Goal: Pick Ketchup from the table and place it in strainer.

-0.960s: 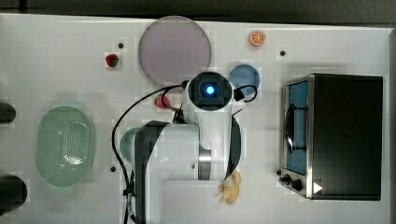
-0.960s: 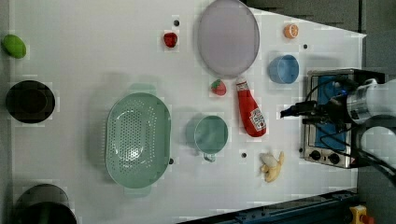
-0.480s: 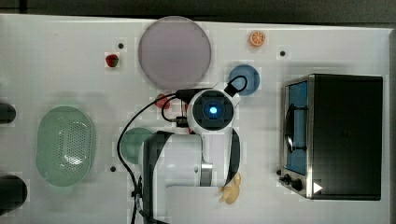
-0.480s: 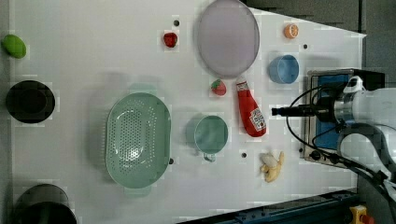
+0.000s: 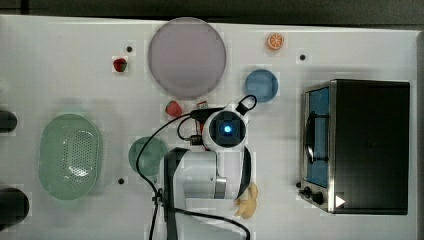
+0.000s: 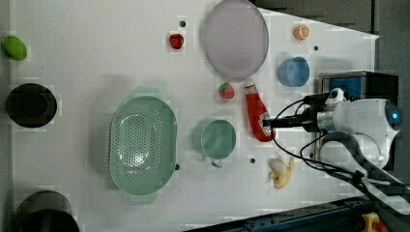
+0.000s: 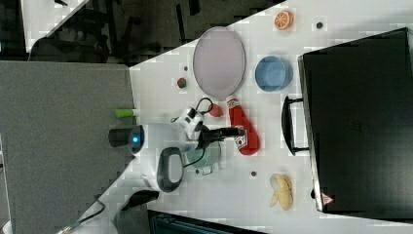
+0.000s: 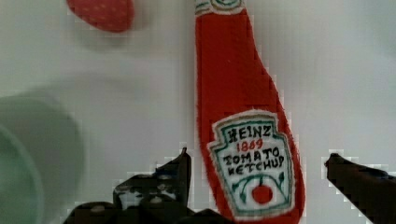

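Ketchup [image 6: 256, 117] between cup [image 6: 218, 139], gripper [image 8: 257, 172]

Lilac plate [image 6: 234, 38]; teal cup [image 6: 218, 139], blue bowl [image 6: 293, 71], banana [image 6: 281, 170], toaster oven [image 5: 367, 145]

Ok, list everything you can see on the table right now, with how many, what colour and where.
Ketchup: one, red bottle, lying flat mid-table, cap toward the plate
strainer: one, pale mint green, at the left view's left of the cup
cup: one, teal green, between strainer and Ketchup
plate: one, grey-lilac, far edge
bowl: one, blue, at the left view's right of the plate
strawberries: two, red, one by the Ketchup cap, one at the left view's left of the plate
orange slice: one, far corner
banana: one, yellow, near edge
toaster oven: one, black and silver, at the top view's right
lime: one, green, left view's far left
gripper: one, black, open, fingers either side of the Ketchup's label end
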You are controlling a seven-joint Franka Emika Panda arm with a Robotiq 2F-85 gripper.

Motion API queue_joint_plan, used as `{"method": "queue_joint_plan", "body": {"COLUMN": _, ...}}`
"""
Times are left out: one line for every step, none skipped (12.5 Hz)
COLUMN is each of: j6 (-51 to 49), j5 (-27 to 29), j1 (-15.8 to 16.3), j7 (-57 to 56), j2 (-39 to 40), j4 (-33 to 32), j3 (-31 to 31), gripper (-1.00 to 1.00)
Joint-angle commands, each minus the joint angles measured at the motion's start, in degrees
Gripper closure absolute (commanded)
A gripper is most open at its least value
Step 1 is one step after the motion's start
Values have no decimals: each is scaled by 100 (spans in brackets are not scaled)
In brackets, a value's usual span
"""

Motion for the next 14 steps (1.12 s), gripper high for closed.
{"method": "queue_joint_plan", "body": {"j6": 500, "j5": -5, "j1": -14, "j7": -312, "j2": 361, "j4": -58, "j3": 24, "gripper": -100}}
{"method": "queue_joint_plan", "body": {"j6": 649, "j5": -5, "j1": -14, "j7": -310, "j2": 490, "j4": -76, "j3": 19, "gripper": -100}}
{"method": "queue_joint_plan", "body": {"j6": 760, "j5": -5, "j1": -15, "j7": -312, "j2": 608, "j4": -73, "j3": 5, "gripper": -100}}
{"method": "queue_joint_plan", "body": {"j6": 831, "j5": -5, "j1": -14, "j7": -311, "j2": 701, "j4": -81, "j3": -1, "gripper": -92}}
{"method": "queue_joint_plan", "body": {"j6": 854, "j5": -5, "j1": -15, "j7": -310, "j2": 764, "j4": -85, "j3": -3, "gripper": -68}}
{"method": "queue_joint_plan", "body": {"j6": 890, "j5": -4, "j1": -15, "j7": -310, "j2": 778, "j4": -79, "j3": -4, "gripper": -43}}
{"method": "queue_joint_plan", "body": {"j6": 908, "j5": -4, "j1": -15, "j7": -310, "j2": 716, "j4": -30, "j3": 9, "gripper": -26}}
{"method": "queue_joint_plan", "body": {"j6": 897, "j5": -4, "j1": -15, "j7": -301, "j2": 627, "j4": -40, "j3": 5, "gripper": -26}}
{"method": "queue_joint_plan", "body": {"j6": 858, "j5": -3, "j1": -17, "j7": -288, "j2": 508, "j4": -55, "j3": 2, "gripper": -26}}
{"method": "queue_joint_plan", "body": {"j6": 789, "j5": -1, "j1": -19, "j7": -289, "j2": 351, "j4": -54, "j3": -6, "gripper": -26}}
{"method": "queue_joint_plan", "body": {"j6": 671, "j5": -1, "j1": -20, "j7": -288, "j2": 154, "j4": -58, "j3": -17, "gripper": -26}}
{"method": "queue_joint_plan", "body": {"j6": 473, "j5": -1, "j1": -20, "j7": -288, "j2": -85, "j4": -56, "j3": -25, "gripper": -26}}
{"method": "queue_joint_plan", "body": {"j6": 194, "j5": 0, "j1": -20, "j7": -287, "j2": -359, "j4": -55, "j3": -29, "gripper": -26}}
{"method": "queue_joint_plan", "body": {"j6": -149, "j5": 6, "j1": -20, "j7": -268, "j2": -659, "j4": -43, "j3": -28, "gripper": -26}}
